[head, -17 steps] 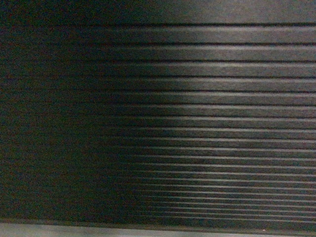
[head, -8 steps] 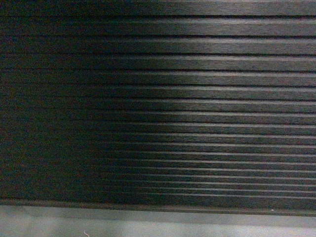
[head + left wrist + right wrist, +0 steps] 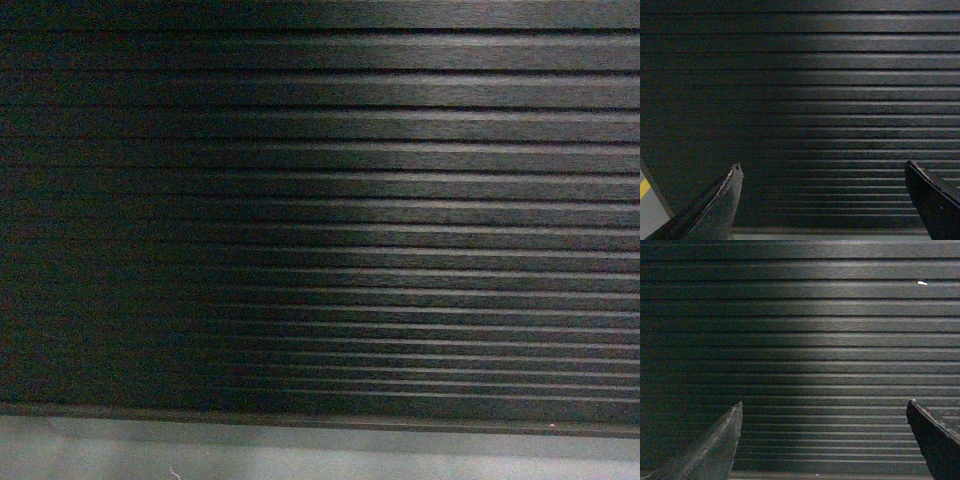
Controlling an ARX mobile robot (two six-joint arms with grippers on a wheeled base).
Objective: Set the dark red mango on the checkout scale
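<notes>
The black checkout counter [image 3: 330, 200], its dark front made of many horizontal ribs above a grey base plinth [image 3: 300, 455], fills the head view and stands directly in front of both grippers. The left gripper [image 3: 822, 172] and the right gripper [image 3: 824, 411] each show two dark, tapered fingers spread wide with nothing between them. The mango and the scale appear in no view.
</notes>
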